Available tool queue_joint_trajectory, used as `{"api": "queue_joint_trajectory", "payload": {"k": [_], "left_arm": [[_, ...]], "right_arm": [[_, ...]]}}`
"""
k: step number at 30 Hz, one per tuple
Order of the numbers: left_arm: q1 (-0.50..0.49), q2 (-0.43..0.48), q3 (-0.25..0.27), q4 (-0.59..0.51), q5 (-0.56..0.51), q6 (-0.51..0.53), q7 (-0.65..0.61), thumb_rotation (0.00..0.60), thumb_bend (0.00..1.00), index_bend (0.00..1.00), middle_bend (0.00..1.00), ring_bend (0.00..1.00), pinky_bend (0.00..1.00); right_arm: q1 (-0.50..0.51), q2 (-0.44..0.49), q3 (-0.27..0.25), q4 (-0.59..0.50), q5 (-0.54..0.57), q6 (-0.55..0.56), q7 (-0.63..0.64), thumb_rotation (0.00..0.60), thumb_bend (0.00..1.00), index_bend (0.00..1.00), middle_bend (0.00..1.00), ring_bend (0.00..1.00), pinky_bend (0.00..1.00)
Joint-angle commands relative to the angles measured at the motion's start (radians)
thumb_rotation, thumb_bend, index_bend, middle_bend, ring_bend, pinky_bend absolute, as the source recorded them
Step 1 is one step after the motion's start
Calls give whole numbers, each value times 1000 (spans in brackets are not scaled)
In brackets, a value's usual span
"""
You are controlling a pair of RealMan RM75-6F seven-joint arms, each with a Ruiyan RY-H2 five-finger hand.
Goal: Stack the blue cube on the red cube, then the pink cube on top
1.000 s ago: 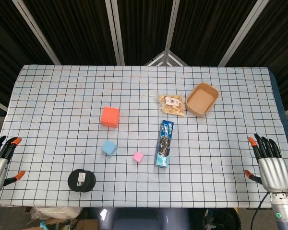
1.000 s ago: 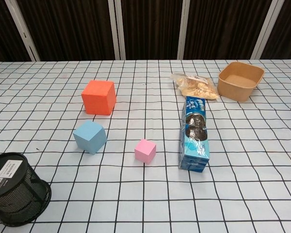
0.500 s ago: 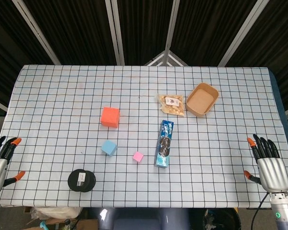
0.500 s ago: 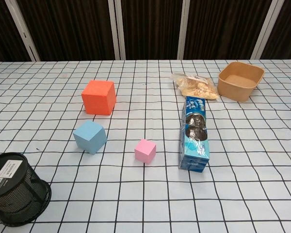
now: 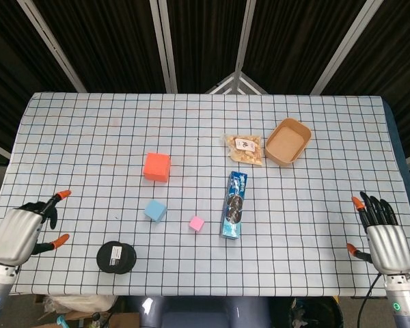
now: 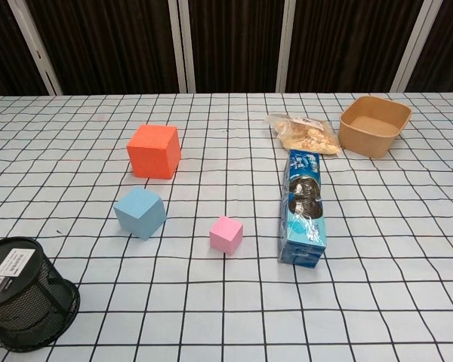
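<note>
Bare cloth lay between the left hand (image 5: 24, 230) and the blue cube (image 5: 155, 210); only the black mesh cup (image 5: 116, 257) (just nearer) crowded that path, the cookie box (image 5: 235, 204) walling the right.

The surface (image 6: 392, 302) wears a matt cloth, white with a black grid. The red cube (image 6: 154, 151), blue cube (image 6: 140, 212) and pink cube (image 6: 226, 234) look like soft, matt foam. The cookie pack (image 6: 303, 207) is glossy printed film, the snack bag (image 6: 303, 133) clear shiny plastic. The bowl (image 6: 374, 125) looks like matt brown paper. The pen holder (image 6: 24, 305) is black metal mesh. Each hand (image 5: 22, 232) (image 5: 385, 242) has a silvery metallic shell.
</note>
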Motion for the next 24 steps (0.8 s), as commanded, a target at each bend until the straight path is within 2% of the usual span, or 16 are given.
{"api": "queue_joint_trajectory", "payload": {"k": [1,5,10,17,20,24], "left_arm": [[-94,63,-49,-139,-123,-151,80,600,104,254,825,663,698],[-182,68,-88,-204,-299,-268,255,600,103,267,853,684,720],[-293,-10,-119,-214,-504,-341,456,600,104,271,861,689,727],[-477,-172,-148,-184,-820,-330,708,600,104,251,859,689,727],[-538,-225,-154,-167,-931,-313,759,600,104,236,857,689,727],[-597,-258,-150,-158,-1027,-312,790,600,103,223,854,689,727]], "right_arm": [[-3,3,0,2,1,2,11,600,94,18,10,56,87],[-1,5,2,7,3,-1,20,600,94,18,10,56,87],[1,5,2,9,3,-5,23,600,94,17,10,56,87],[0,8,6,14,10,-5,31,600,95,18,10,56,87],[1,7,5,14,9,-6,30,600,94,17,10,56,87],[1,7,5,14,7,-5,27,600,95,18,10,56,87]]}}
